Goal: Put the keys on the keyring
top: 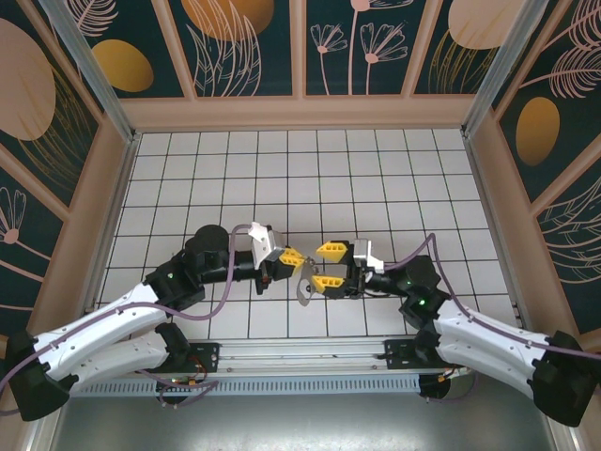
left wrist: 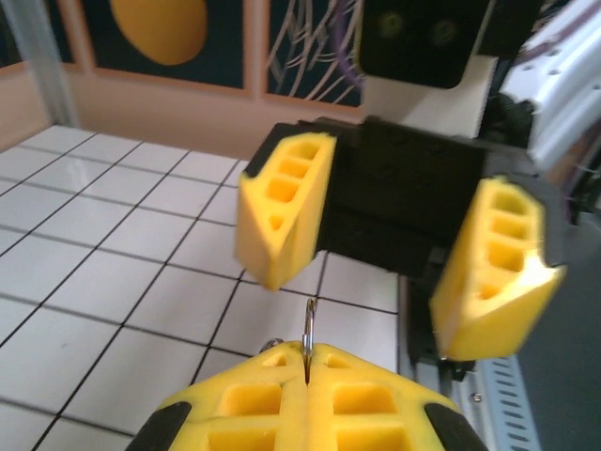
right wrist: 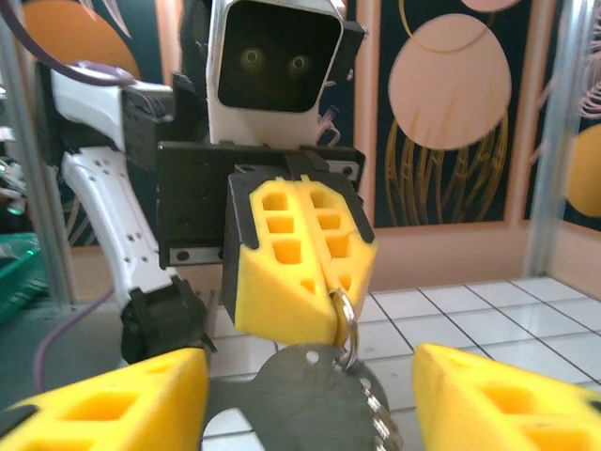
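My left gripper (top: 291, 256) is shut on the keyring (right wrist: 346, 318), a small silvery ring pinched edge-on between its yellow fingertips (left wrist: 306, 352). Flat grey keys (right wrist: 305, 399) hang from that ring; in the top view the keys (top: 303, 285) dangle well above the tiled floor. My right gripper (top: 329, 265) faces the left one from the right. It is open, with one yellow finger (right wrist: 113, 399) on each side of the hanging keys and touching neither. Seen from the left wrist, the keyring (left wrist: 309, 324) sticks up in front of the open right gripper (left wrist: 390, 244).
White tiled floor (top: 300, 178) stretches behind the grippers to the back wall (top: 300, 113). A metal rail (top: 310, 352) runs along the near edge between the arm bases. Walls with patterned panels stand left and right.
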### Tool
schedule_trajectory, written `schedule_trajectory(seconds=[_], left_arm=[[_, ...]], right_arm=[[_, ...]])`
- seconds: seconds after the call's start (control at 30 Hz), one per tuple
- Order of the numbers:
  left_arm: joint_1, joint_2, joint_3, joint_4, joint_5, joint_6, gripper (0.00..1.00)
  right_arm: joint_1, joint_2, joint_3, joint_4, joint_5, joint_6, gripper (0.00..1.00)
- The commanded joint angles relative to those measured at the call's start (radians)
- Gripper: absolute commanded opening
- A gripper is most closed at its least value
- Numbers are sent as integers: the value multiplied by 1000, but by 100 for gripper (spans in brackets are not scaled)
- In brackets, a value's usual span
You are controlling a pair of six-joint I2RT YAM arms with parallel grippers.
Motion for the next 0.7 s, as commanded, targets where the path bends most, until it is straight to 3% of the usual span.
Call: schedule_trajectory(seconds=[0.0,0.1,0.27,0.5,0.67], left_arm=[[-3,0,8,-54,-159,3,0],[-3,9,-11,-83,-247,-38,0],[-4,-45,-89,-70,-381,-116,0],[-4,-86,-150,-75,-521,-180,0],[-4,-126,-217,1,-490,-211,0]], right_arm=[[0,-70,39,-271,158,9,66],[1,-84,118,-571,336,40,66],[-1,-52,178,-821,493,169,72],[-1,129,202,-933,524,324,72],[5,226,195,-971,488,405,65]])
